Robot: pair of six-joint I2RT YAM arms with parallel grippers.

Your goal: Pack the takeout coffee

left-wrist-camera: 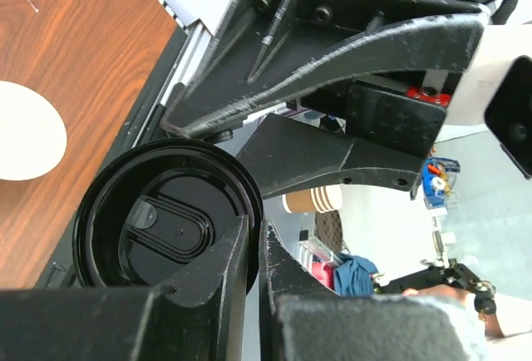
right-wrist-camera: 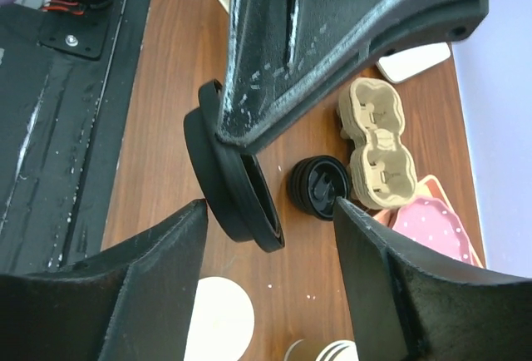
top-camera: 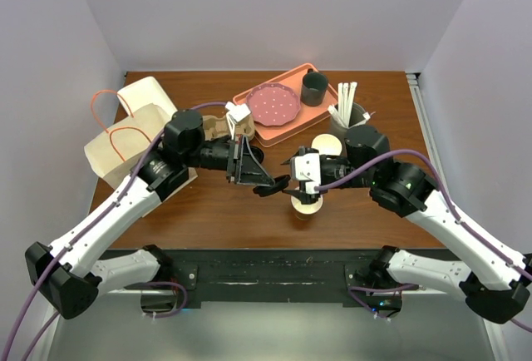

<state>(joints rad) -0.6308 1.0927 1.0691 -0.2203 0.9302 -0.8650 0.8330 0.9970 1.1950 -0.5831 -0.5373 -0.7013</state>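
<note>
Left wrist view: left fingers (left-wrist-camera: 208, 294) pinch the rim of the black sip lid (left-wrist-camera: 158, 228) edge-on, likely for capping. The open kraft cup (top-camera: 306, 205) stands just below the right fingers (right-wrist-camera: 391, 278) — spread and empty.

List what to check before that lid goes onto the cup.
1. Grip: left hand pinches the lid by its rim: ok.
2. Free hand: right hand open and empty: ok.
3. Target: cup upright and uncovered: ok.
4. Alignment: lid stands on edge, off to the side of the cup: not ok.
5. Support: right hand not closed on the cup: not ok.
6. Drink inside the cup: cannot tell.
</note>
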